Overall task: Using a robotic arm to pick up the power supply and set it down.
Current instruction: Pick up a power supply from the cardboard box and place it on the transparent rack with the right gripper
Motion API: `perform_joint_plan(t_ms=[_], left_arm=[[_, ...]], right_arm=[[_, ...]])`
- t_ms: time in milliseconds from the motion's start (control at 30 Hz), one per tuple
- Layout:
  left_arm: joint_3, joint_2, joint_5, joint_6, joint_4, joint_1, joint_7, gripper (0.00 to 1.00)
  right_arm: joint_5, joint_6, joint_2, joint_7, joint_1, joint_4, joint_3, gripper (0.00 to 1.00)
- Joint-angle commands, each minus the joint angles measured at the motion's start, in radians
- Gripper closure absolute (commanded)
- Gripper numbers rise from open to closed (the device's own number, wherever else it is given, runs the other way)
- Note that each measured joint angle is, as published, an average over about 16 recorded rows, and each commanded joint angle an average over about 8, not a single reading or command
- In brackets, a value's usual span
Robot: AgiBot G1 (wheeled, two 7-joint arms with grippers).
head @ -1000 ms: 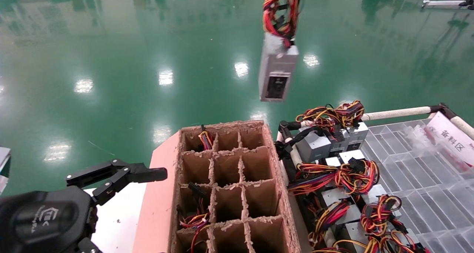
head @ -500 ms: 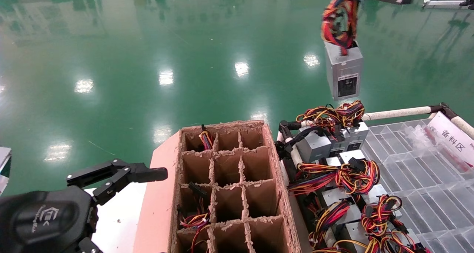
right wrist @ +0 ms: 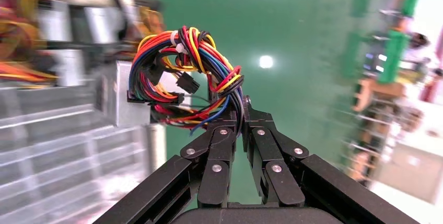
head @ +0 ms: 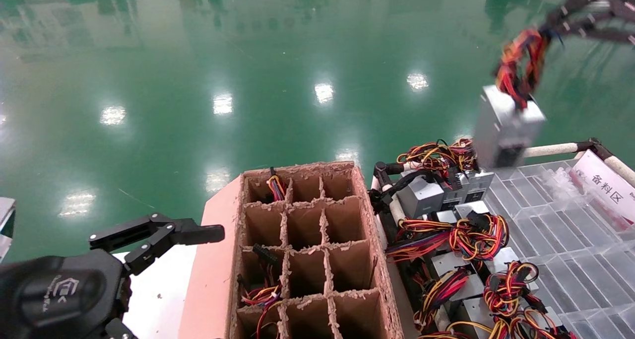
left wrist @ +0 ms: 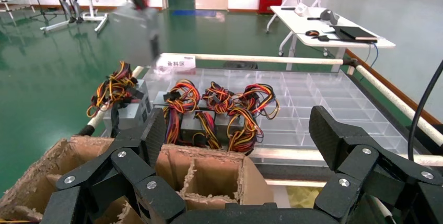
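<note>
The power supply (head: pixel 505 125), a silver-grey metal box, hangs tilted in the air by its looped bundle of red, orange, yellow and black wires (head: pixel 520 67). It is over the far edge of the clear tray. My right gripper (head: pixel 549 25) at the upper right is shut on that wire loop. In the right wrist view the right gripper (right wrist: pixel 241 110) pinches the wires and the box (right wrist: pixel 123 94) dangles beyond them. My left gripper (head: pixel 198 232) is parked low on the left beside the carton. Its fingers (left wrist: pixel 155 130) stand wide apart with nothing between them.
A brown cardboard carton (head: pixel 368 239) with divider cells sits in the middle, and a few cells hold wires. To its right is a clear compartment tray (head: pixel 560 230) with several wired supplies (head: pixel 461 239), a white padded rail (head: pixel 545 150) and a label sign (head: pixel 607 184).
My right gripper has swung the hanging power supply to the right and lower, from beyond the carton to over the tray's far edge. The left arm has not moved.
</note>
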Motion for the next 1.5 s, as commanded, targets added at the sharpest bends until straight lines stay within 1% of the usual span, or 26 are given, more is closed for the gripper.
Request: perform_joint_plan(t_ms=[33,200,400,633,867,1267,1367,1500], left_arm=[[0.000,0.000,0.000,0.000,0.000,0.000,0.000,0.00],[0.000,0.000,0.000,0.000,0.000,0.000,0.000,0.00],[0.000,0.000,0.000,0.000,0.000,0.000,0.000,0.00],[0.000,0.000,0.000,0.000,0.000,0.000,0.000,0.00],[0.000,0.000,0.000,0.000,0.000,0.000,0.000,0.00],[0.000,0.000,0.000,0.000,0.000,0.000,0.000,0.00],[0.000,0.000,0.000,0.000,0.000,0.000,0.000,0.00],[0.000,0.000,0.000,0.000,0.000,0.000,0.000,0.00]], right_arm=[[-0.005,-0.049,0.022,-0.017,0.006,-0.004,-0.004,1.00],[-0.023,-0.082,0.067,-0.047,0.011,-0.021,-0.017,1.00],[-0.027,-0.081,0.104,-0.072,-0.004,-0.033,-0.020,1.00],[-0.018,-0.072,0.121,-0.094,-0.042,-0.036,-0.014,1.00],[0.001,-0.035,0.117,-0.111,-0.096,-0.037,-0.001,1.00],[0.029,0.021,0.071,-0.116,-0.189,-0.036,0.018,1.00],[0.035,0.043,0.065,-0.120,-0.209,-0.039,0.022,1.00],[0.046,0.094,0.062,-0.124,-0.240,-0.047,0.030,1.00]])
